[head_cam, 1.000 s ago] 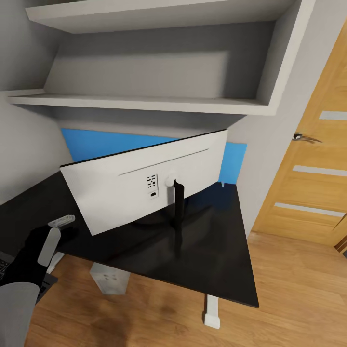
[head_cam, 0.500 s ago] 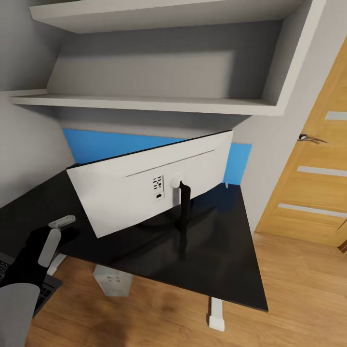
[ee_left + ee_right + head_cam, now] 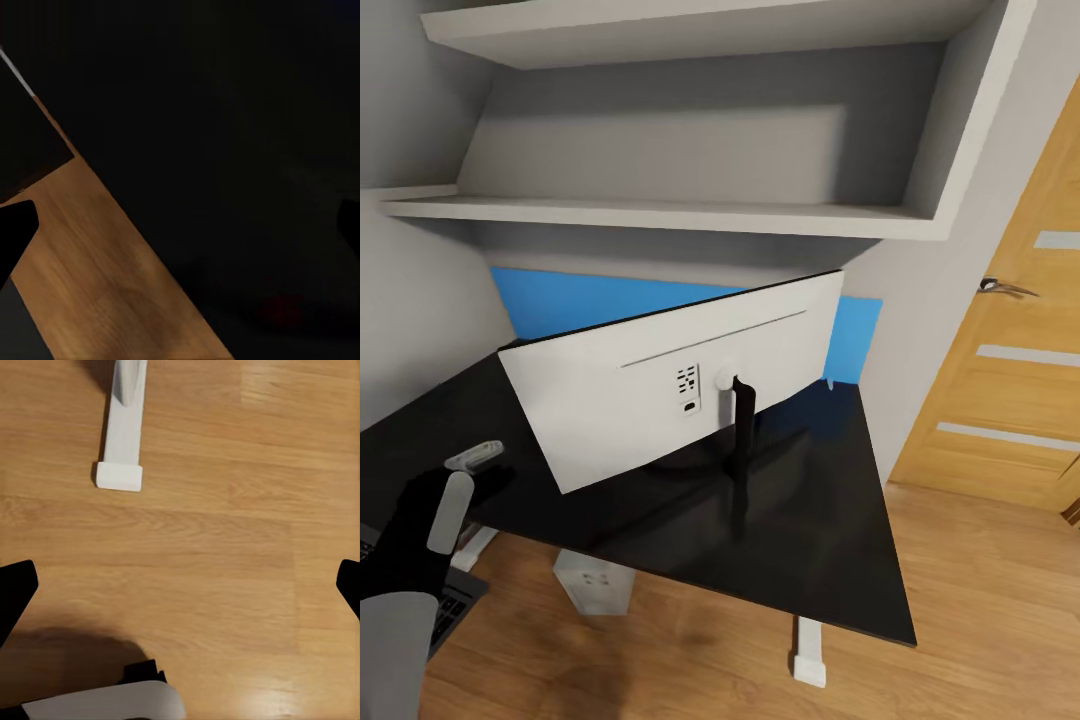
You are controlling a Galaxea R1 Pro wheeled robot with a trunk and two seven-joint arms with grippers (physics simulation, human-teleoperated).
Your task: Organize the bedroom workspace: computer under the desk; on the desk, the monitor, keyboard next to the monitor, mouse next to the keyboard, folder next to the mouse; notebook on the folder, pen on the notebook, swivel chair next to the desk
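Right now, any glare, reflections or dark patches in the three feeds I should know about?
Head view: the glossy desk mirrors the monitor and its stand; evenly lit, sharp. Left wrist view: mostly near-black desk top, little detail, a strip of wooden floor visible. Right wrist view: bright floor with a soft shadow near one corner, the white desk foot clear.

the desk [image 3: 810,540] had a glossy black top, with a bright blue panel [image 3: 590,300] behind it. the monitor [image 3: 650,395] showed a white back and a slim black stand [image 3: 738,450]. the computer [image 3: 595,585] under the desk was light silver-grey. the floor [image 3: 980,600] was warm light wood, the door [image 3: 1020,350] oak with pale grey stripes, the shelves [image 3: 690,215] and walls grey. the desk's foot [image 3: 124,427] was white.
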